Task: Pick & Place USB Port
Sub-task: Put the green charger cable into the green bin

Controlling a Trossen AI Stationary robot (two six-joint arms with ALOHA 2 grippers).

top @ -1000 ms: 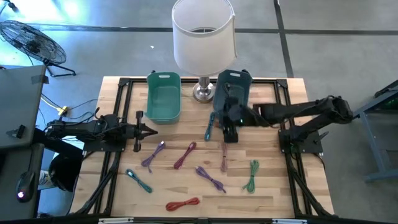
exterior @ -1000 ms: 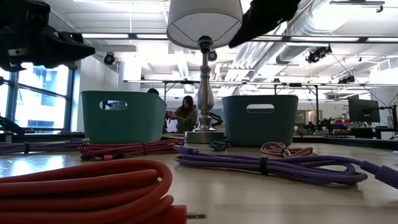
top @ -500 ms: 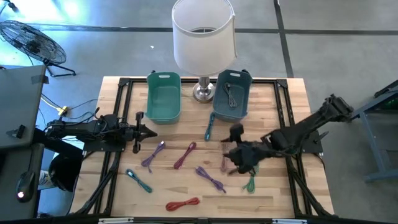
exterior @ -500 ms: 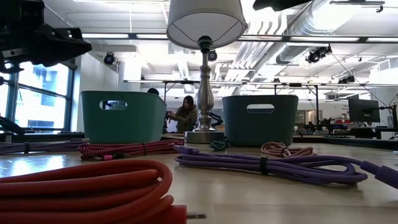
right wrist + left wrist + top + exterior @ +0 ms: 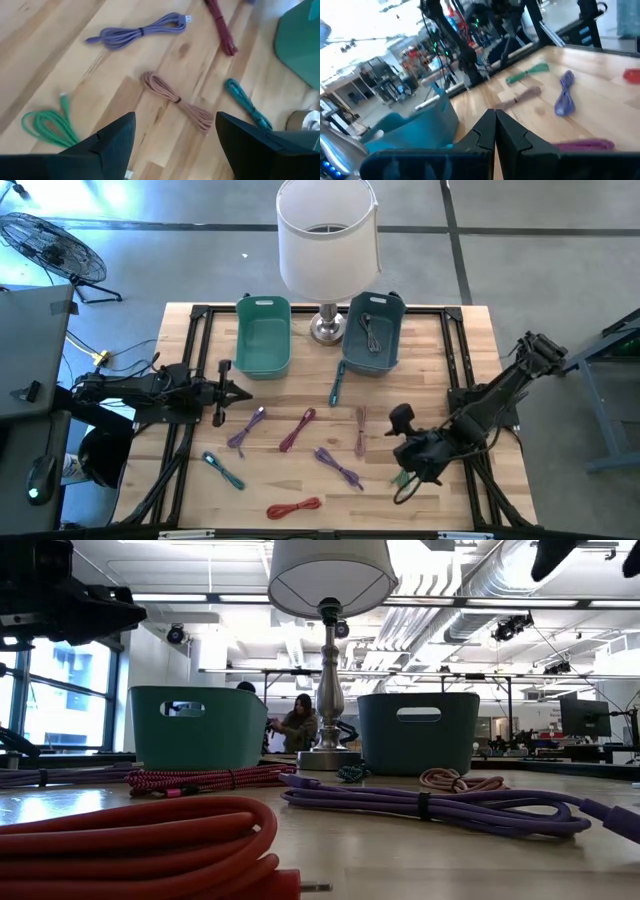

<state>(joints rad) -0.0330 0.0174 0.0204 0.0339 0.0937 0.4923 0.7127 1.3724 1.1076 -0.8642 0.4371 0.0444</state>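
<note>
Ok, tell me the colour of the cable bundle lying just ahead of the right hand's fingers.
Dusty pink-brown cable, tied at its middle. The right wrist view shows it best.

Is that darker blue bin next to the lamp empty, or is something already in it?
Not empty. From above, the darker bin holds one dark coiled cable; the lighter green bin beside it looks bare inside.

No text, label, brand, number or sign can be read in any view, neither on the two bins, the lamp, the bundled cables, the wooden table nor in the room behind.
</note>
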